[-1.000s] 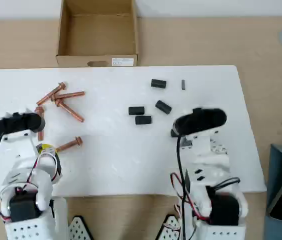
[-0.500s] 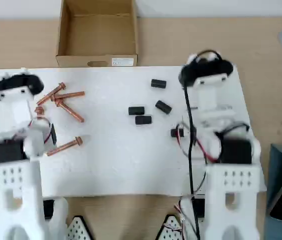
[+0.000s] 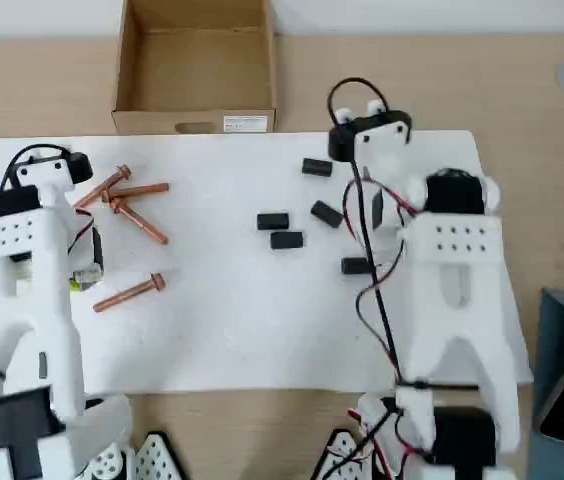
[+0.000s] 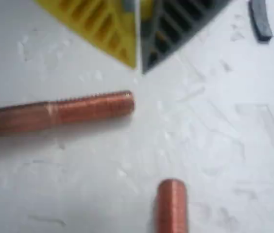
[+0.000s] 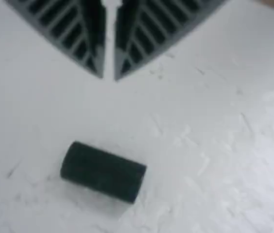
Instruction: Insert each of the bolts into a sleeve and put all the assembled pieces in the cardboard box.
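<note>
Both arms are stretched forward, side by side. The left arm [image 3: 24, 250] has its wrist tipped down, and the left gripper [image 4: 138, 62] is pinched closed, yellow finger against black. The right arm [image 3: 450, 260] extends farther. The right gripper [image 5: 109, 73] is closed too, with a thin slit between its dark fingers.

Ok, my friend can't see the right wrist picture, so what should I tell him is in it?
A black sleeve lies on its side on the white mat, untouched. The right gripper hangs close by, its dark ribbed jaws nearly together and holding nothing.
</note>
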Tool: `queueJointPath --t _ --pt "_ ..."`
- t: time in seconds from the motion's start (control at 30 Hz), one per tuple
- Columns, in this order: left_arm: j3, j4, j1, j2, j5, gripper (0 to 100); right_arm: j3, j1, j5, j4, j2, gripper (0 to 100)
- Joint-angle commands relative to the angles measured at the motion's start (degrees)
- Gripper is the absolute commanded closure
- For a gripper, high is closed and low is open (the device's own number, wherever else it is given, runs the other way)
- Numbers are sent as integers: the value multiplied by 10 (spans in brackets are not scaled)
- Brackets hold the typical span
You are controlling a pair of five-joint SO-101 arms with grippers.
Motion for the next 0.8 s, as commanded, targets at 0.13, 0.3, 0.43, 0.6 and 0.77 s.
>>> queueJointPath --t 0.13,0.3,0.43,0.6,0.77 --pt "-54 3 -4 13 -47 996 -87 -4 123 -3 95 977" --pt "-52 3 -4 14 -66 919 -131 -31 164 -5 164 898" --pt "-54 3 -3 14 -82 875 -175 -57 192 -3 208 871" --pt "-54 2 -3 14 -110 870 -219 -80 222 -6 259 842" --pt "-52 2 -3 14 -117 870 -266 -80 243 -13 332 836"
